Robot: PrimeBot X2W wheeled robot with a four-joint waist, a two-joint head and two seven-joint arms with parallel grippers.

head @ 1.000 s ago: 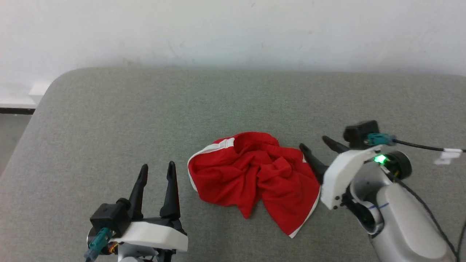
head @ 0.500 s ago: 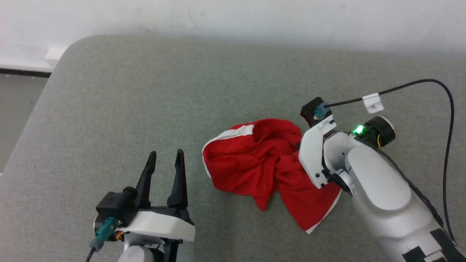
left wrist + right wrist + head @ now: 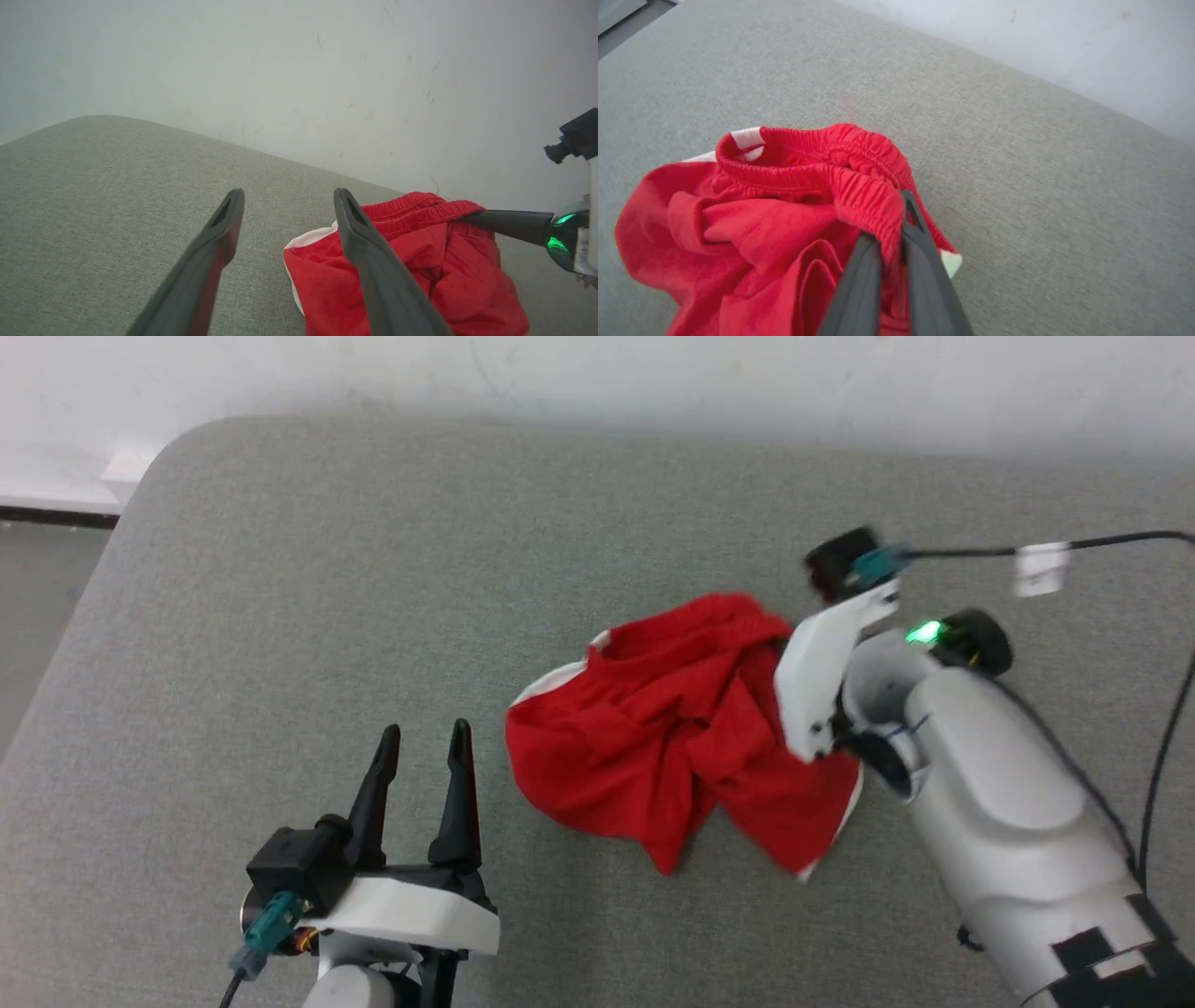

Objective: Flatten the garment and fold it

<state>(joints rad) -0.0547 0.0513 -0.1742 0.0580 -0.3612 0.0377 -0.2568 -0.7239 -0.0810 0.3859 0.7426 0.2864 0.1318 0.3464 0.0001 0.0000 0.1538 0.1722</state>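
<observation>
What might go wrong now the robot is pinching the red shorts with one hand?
1. The right gripper pinches just a small fold of the waistband; it may slip free when pulled.
2. The garment is bunched and twisted, so a one-sided tug might drag the whole heap across the grey cushion instead of spreading it.
3. The left gripper stands open, apart from the garment, so nothing anchors the other side.

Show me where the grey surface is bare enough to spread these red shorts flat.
Widest bare stretch: the grey surface between the garment and the wall. Also bare: left of the left gripper, toward the rounded corner. Crowded: the garment's right side, where the right gripper pinches its waistband.
</observation>
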